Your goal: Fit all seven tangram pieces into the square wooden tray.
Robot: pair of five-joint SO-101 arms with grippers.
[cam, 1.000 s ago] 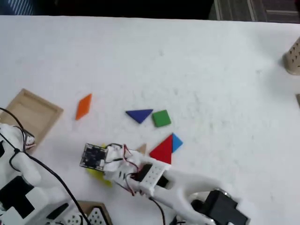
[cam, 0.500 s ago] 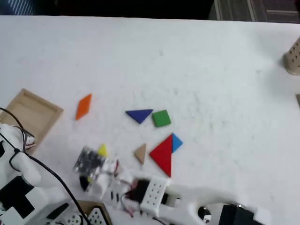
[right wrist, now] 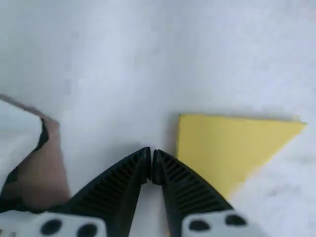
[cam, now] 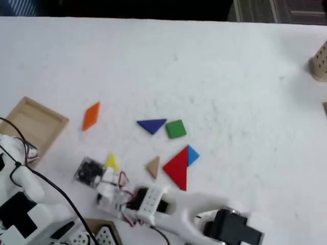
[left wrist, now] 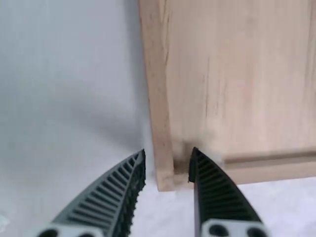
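The square wooden tray lies at the left, with nothing in it. My left gripper is open, one finger on each side of the rim at a tray corner. The yellow triangle lies flat on the table. My right gripper is shut on nothing, its tips on the table right beside the yellow triangle. Spread over the middle are the orange parallelogram, dark blue triangle, green square, tan triangle, red triangle and small blue triangle.
The right arm stretches in from the front right. The left arm and its cable stand at the front left. A wooden block sits at the front edge, and a perforated holder at the far right.
The right arm swung left and drew back toward the front. The yellow triangle, earlier under its wrist, still lies partly covered by the arm.
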